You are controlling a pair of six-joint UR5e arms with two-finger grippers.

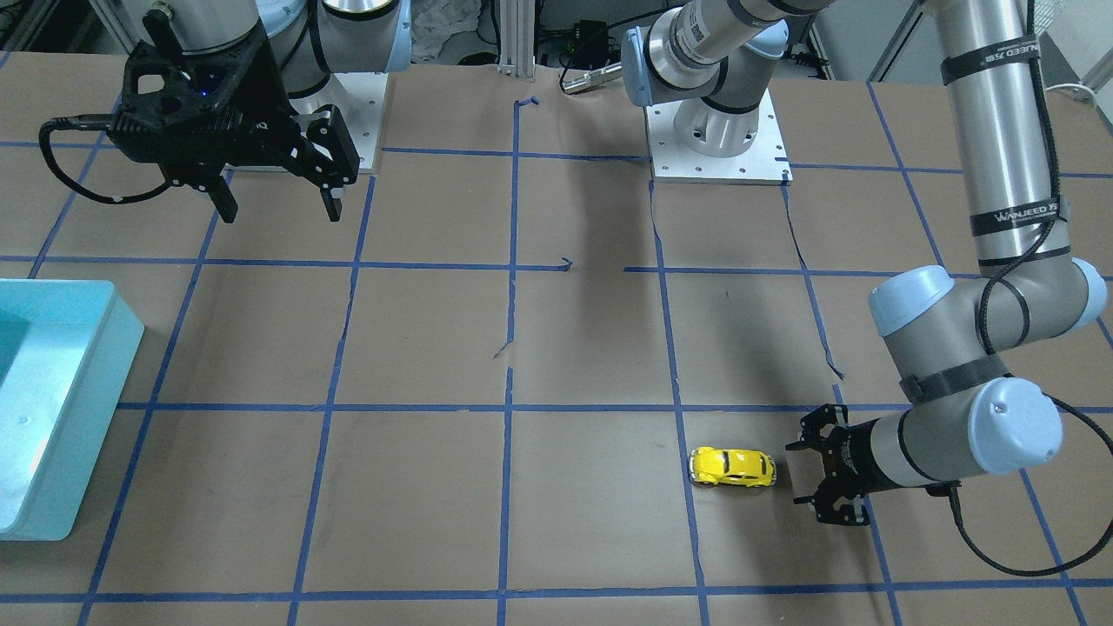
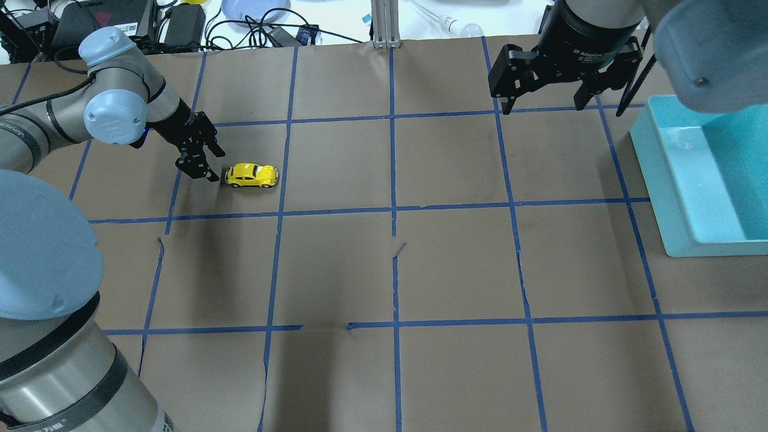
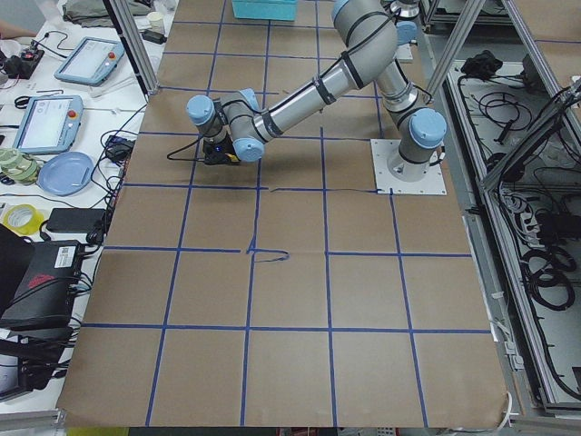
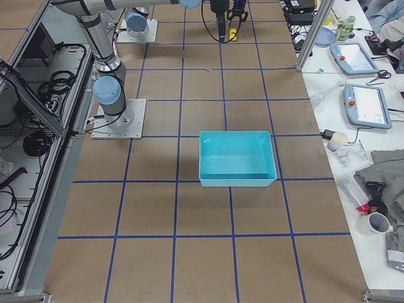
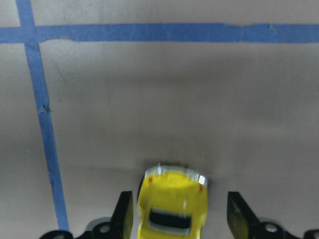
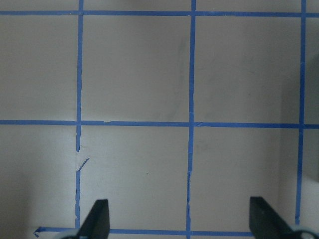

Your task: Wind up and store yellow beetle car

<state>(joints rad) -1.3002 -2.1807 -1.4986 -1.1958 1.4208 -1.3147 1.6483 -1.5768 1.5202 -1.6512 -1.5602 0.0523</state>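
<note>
The yellow beetle car (image 2: 252, 174) stands on its wheels on the brown paper table, also in the front view (image 1: 732, 468). My left gripper (image 2: 216, 166) is low at the table, pointing down, open, its fingertips just at one end of the car (image 1: 797, 474). In the left wrist view the car (image 5: 172, 201) sits between the open fingers (image 5: 123, 214), and I cannot tell if the left finger touches it. My right gripper (image 2: 543, 107) hangs high, open and empty (image 1: 278, 204), far from the car; its wrist view shows only its fingertips (image 6: 97, 216) over taped paper.
A teal bin (image 2: 666, 180) stands on the robot's right side of the table, also in the front view (image 1: 78, 382) and right view (image 4: 237, 158). Blue tape lines grid the table. Both arm bases (image 1: 717, 148) stand at the robot's edge.
</note>
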